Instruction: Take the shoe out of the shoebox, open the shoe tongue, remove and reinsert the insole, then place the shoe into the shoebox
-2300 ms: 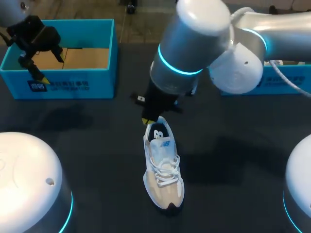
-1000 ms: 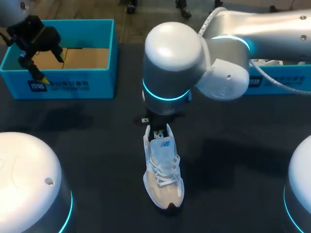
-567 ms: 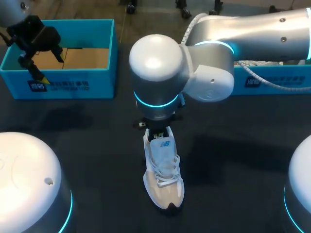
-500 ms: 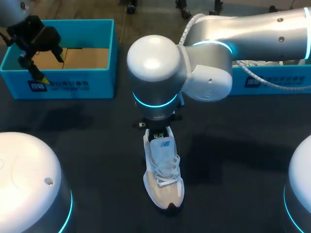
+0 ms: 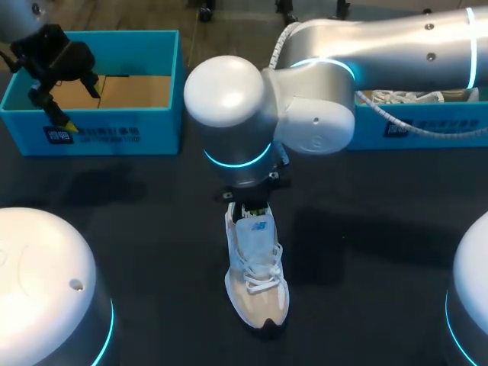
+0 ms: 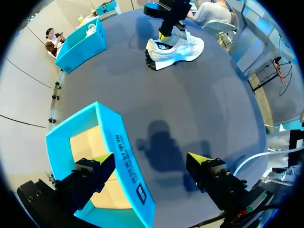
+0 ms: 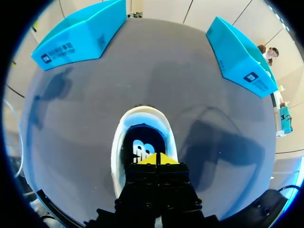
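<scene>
A white and beige shoe (image 5: 256, 267) lies on the dark table, toe toward me, its tongue standing up. My right arm comes in from the right, and its wrist hides its gripper (image 5: 248, 204) over the shoe's heel end. In the right wrist view the right gripper (image 7: 156, 158) is shut, tips together over the shoe's opening (image 7: 142, 142), where the dark insole with a white logo shows. Nothing shows between the tips. My left gripper (image 5: 57, 99) hangs open over the blue shoebox (image 5: 99, 133) at the back left. The left gripper (image 6: 151, 161) straddles the box's near wall (image 6: 128, 175).
A second blue box (image 5: 419, 122) holding a white laced shoe stands at the back right, behind my right arm. Both boxes (image 7: 80, 33) (image 7: 240, 54) show far ahead of the right gripper. Two white arm bases sit at the near corners.
My right arm's big elbow joint has swung left and lower over the table, while its gripper has come down to the shoe's opening. The shoe and left arm have not moved.
</scene>
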`<action>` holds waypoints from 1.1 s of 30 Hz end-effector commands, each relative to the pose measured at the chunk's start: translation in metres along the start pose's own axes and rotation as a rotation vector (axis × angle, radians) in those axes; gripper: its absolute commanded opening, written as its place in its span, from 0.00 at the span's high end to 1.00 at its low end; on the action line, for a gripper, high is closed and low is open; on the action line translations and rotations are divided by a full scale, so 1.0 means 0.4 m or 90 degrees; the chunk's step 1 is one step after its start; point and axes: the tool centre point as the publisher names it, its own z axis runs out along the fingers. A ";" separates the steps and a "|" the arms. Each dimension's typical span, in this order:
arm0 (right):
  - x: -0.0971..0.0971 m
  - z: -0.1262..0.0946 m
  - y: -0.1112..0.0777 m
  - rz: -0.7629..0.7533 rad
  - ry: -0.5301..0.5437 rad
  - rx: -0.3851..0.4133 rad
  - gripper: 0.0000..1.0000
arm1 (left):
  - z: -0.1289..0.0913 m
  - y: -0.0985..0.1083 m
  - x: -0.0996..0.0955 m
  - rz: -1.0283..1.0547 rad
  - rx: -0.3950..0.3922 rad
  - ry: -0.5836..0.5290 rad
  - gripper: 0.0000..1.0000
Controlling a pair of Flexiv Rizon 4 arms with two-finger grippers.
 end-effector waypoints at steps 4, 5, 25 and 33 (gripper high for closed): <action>-0.021 0.059 -0.006 0.014 0.004 0.015 1.00 | -0.001 0.001 0.000 0.000 -0.002 0.001 0.00; -0.022 0.065 -0.005 0.014 0.003 0.017 1.00 | -0.001 0.001 0.000 0.000 -0.002 0.001 0.00; 0.020 0.075 -0.016 0.019 0.037 0.010 1.00 | -0.001 0.001 0.000 0.000 -0.002 0.001 0.00; 0.038 0.106 -0.032 0.038 0.074 0.018 1.00 | -0.001 0.001 0.000 0.000 -0.002 0.001 0.00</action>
